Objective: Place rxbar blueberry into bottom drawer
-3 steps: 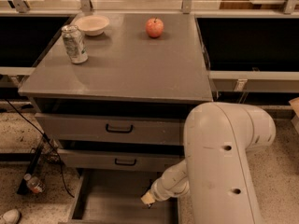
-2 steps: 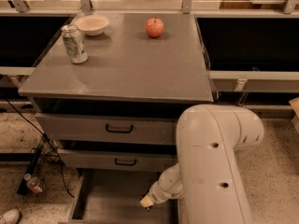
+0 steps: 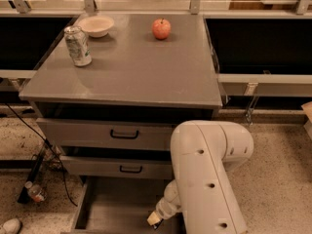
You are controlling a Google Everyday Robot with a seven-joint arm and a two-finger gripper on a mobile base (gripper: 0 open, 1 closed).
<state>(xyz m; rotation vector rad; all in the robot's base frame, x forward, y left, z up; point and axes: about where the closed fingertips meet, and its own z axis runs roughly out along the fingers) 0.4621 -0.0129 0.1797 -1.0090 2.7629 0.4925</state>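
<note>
1. The bottom drawer (image 3: 116,203) stands pulled out with its grey floor showing; right above it sit the two upper drawers (image 3: 124,134), each with a black handle
2. Above those drawers is the cabinet top (image 3: 141,72); on it, well above and behind the bottom drawer, stand a can (image 3: 78,45) and a bowl (image 3: 96,26) at the far left and an apple (image 3: 161,29) further right
3. The white arm (image 3: 209,174) bulks over the right part of the bottom drawer and hides that side of it
4. The gripper (image 3: 154,219) is low inside the bottom drawer, near its front right; whether it is open or closed, and whether it holds anything, cannot be told
5. The rxbar blueberry cannot be made out, so its place, heading and long axis cannot be told
6. Left of the bottom drawer, on the speckled floor, lie a small bottle (image 3: 35,192) and a black cable (image 3: 29,130)
</note>
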